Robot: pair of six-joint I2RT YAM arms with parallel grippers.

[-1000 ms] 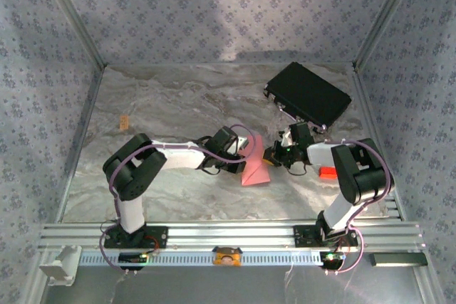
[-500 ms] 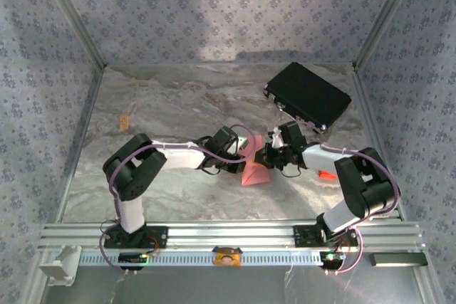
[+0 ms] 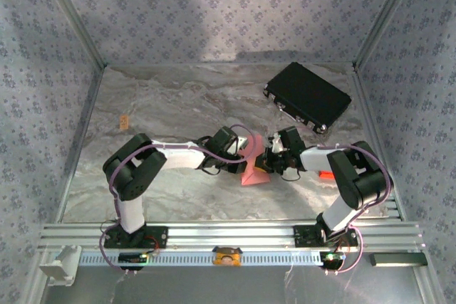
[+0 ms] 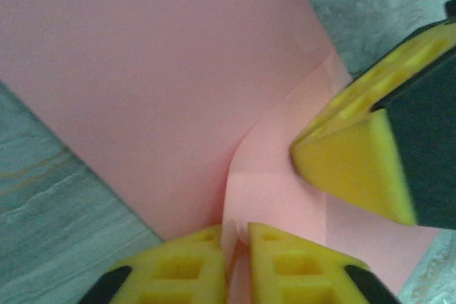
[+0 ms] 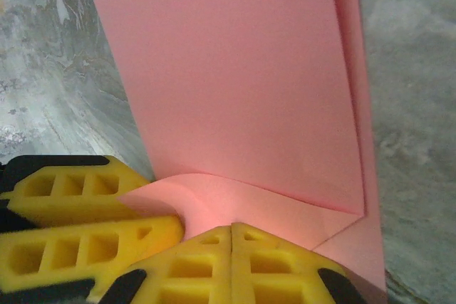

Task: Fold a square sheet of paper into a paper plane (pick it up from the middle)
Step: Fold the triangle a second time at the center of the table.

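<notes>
1. Mid-bench, just ahead of both arms, I see the pink sheet of paper lying partly folded, with one flap lifted.
2. The left gripper is at the sheet's left side. Its jaws pinch a raised fold of the paper, barely a sliver apart.
3. The right gripper faces it from the right. Its jaws are pressed together, and the tip rests on the paper just beside the left one.
4. Farther back on the left, a small orange tag lies well apart.
5. At the far right, a black case lies at an angle.
</notes>
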